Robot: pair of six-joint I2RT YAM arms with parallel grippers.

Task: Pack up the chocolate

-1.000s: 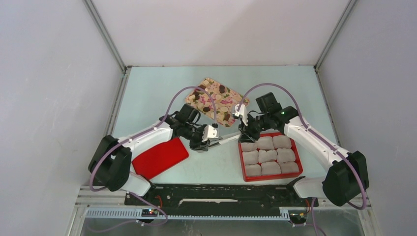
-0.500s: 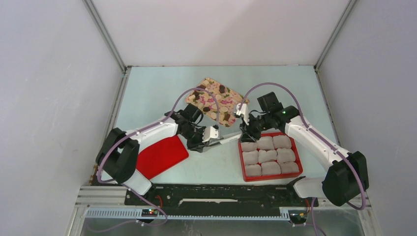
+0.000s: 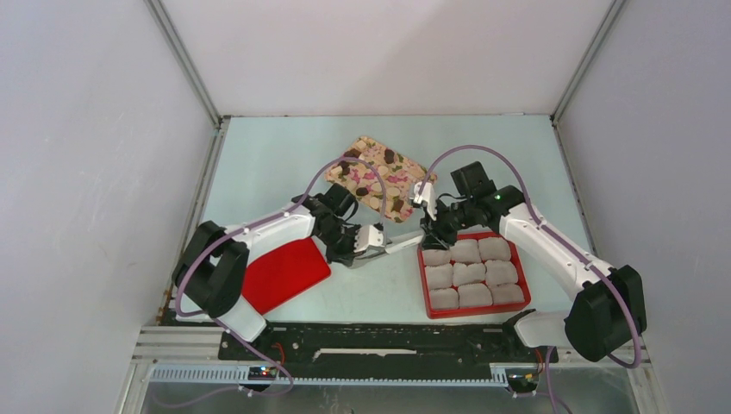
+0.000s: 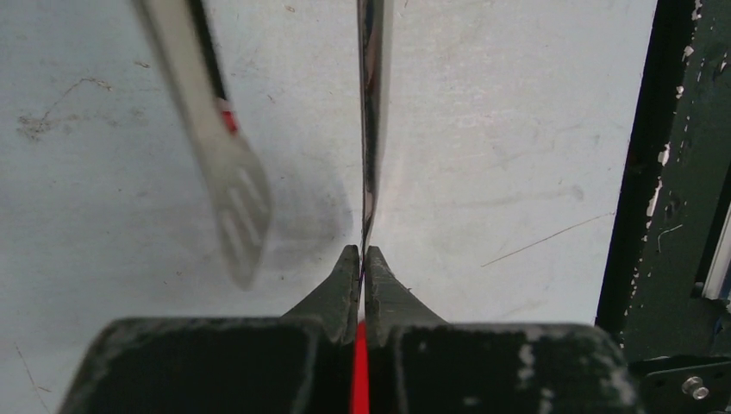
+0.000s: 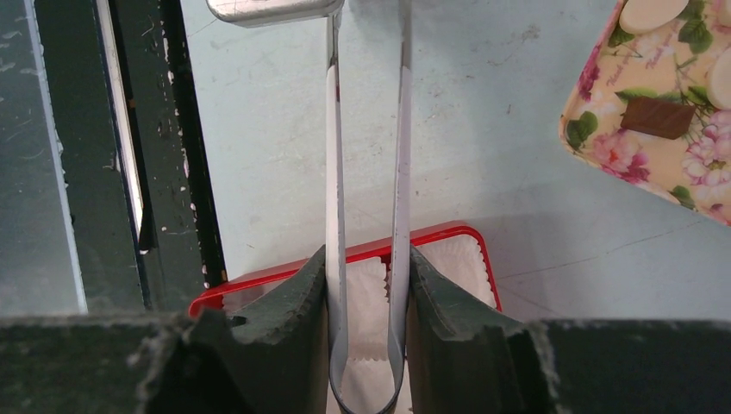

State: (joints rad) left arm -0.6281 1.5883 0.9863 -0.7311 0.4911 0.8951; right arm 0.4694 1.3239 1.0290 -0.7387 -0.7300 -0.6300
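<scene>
Small dark and pale cream chocolates [image 3: 390,156] lie on the flowered tray [image 3: 369,147] at the back centre. A dark piece [image 5: 658,116] and a cream one [image 5: 652,12] show in the right wrist view. Metal tongs [image 3: 402,244] span between both grippers, just left of the red box [image 3: 424,276]. My left gripper [image 3: 372,241] is shut on one tong arm [image 4: 371,129], seen edge-on; the other arm's slotted tip [image 4: 239,210] hangs free. My right gripper [image 3: 428,228] is shut on the tongs' bent end [image 5: 365,345], both arms between its fingers.
The red box holds several crinkled white paper cups [image 3: 470,274], also seen under the right gripper [image 5: 372,285]. A red lid [image 3: 280,274] lies under the left arm. The flowered tray's corner [image 5: 603,129] lies close to the right gripper. Black rail along the near edge [image 4: 672,172].
The left arm has drawn in and its gripper has shifted slightly down and left with the tong arm. The right gripper has barely moved.
</scene>
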